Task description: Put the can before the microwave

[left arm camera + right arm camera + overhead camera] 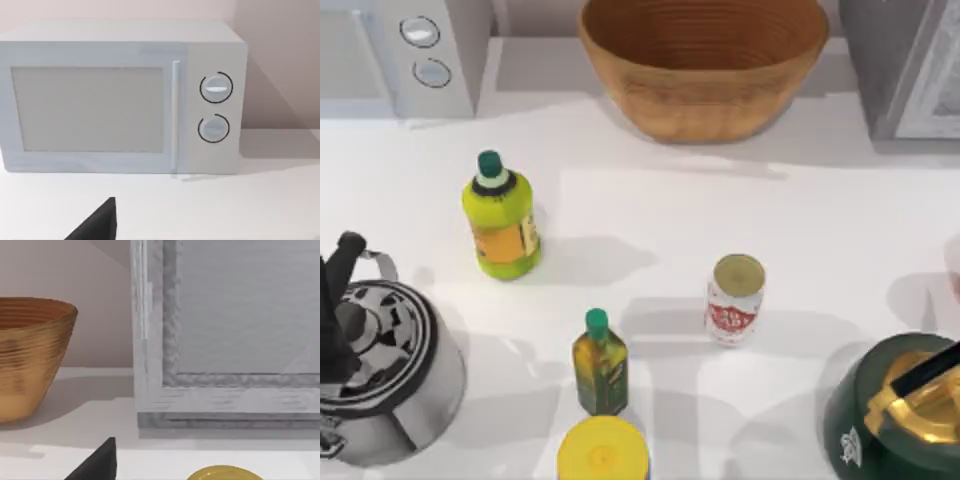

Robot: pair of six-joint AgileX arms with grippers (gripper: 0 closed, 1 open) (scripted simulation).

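can: the white tin with red emblem and dull gold top (pixel 735 300) stands upright on the white tabletop (pixel 800 220), right of centre, well apart from everything and untouched.
microwave: the pale grey box with 2 silver dials (pixel 400 55) sits at the far left corner; the left wrist view faces its door and dials (pixel 120 105), with bare tabletop in front.
claws: a dark corner of each arm's claw shows at the wrist views' edge (pixel 97 225) (pixel 97 465); I cannot tell whether either is spread or pressed together.
risk, path: carrying the can leftward low, I judge it could clip the yellow-green bottle (pixel 502 218), which stands between can and goal.
risk, grasp: the small olive oil bottle (pixel 600 362) and yellow-topped container (pixel 603 450) stand near; a wide approach could topple them.
risk, target: the darker framed appliance (pixel 910 60) at far right could be mistaken for the goal.
others: wooden bowl (pixel 705 60), silver kettle (pixel 380 365), green teapot (pixel 900 410).
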